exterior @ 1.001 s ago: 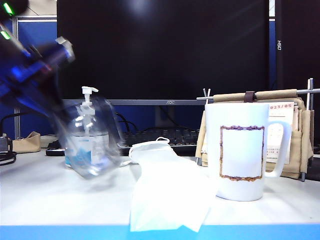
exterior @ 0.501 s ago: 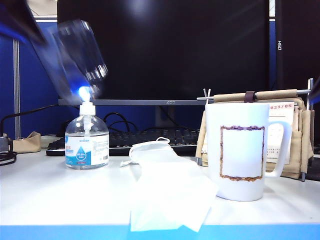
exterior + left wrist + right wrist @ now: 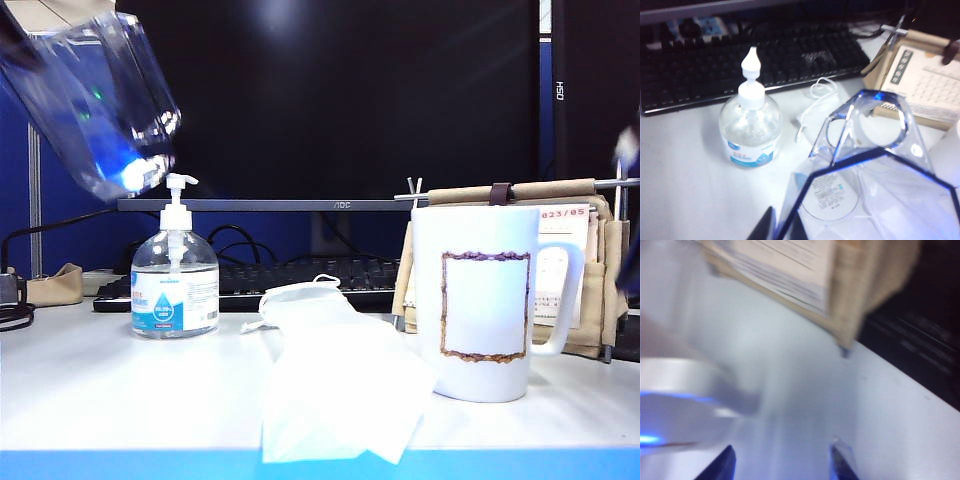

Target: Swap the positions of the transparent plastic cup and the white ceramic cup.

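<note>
- One transparent plastic cup (image 3: 95, 105) is in the air above the left part of the desk (image 3: 110, 390), tilted, higher than the pump bottle's top.
- The left gripper (image 3: 782, 231) grips this cup: its dark fingers (image 3: 764, 227) are clamped on the cup's rim in the left wrist view, and the cup's clear walls show there too.
- One white ceramic cup (image 3: 488, 300) stands upright on the right part of the desk, near the front edge, handle turned toward the right edge.
- The right gripper (image 3: 782, 462) hangs above bare desk with its two fingers (image 3: 720, 467) spread apart and holding nothing; the view is blurred.
- One pump-top sanitizer bottle (image 3: 174, 272) stands upright on the left, below the lifted cup.
- One white face mask (image 3: 335, 375) lies at the front edge, between bottle and mug.
- One black keyboard (image 3: 300, 280) lies along the back, under one dark monitor (image 3: 330, 100).
- One tan desk calendar (image 3: 580, 270) stands just behind the mug.
</note>
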`<action>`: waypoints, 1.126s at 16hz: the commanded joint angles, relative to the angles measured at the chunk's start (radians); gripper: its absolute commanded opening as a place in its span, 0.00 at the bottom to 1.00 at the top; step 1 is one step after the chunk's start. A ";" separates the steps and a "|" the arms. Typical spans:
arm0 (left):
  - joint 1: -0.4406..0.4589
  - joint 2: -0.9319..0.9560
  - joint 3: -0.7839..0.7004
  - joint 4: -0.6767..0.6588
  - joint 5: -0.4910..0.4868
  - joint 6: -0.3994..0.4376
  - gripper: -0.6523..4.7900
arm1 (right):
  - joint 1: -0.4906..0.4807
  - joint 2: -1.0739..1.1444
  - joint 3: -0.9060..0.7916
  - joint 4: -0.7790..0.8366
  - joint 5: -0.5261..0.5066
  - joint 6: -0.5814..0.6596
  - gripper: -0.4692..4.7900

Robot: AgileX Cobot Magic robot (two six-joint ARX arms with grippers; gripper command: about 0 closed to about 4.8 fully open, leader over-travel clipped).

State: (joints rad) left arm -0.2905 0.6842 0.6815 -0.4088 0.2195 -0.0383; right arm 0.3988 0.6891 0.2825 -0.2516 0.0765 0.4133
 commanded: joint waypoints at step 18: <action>0.000 -0.028 0.001 -0.080 0.002 -0.014 0.11 | 0.002 0.278 0.002 0.368 -0.049 -0.019 0.55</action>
State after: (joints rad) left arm -0.2901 0.6590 0.6804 -0.5022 0.2195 -0.0460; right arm 0.4000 0.9592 0.2802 0.0830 0.0158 0.3988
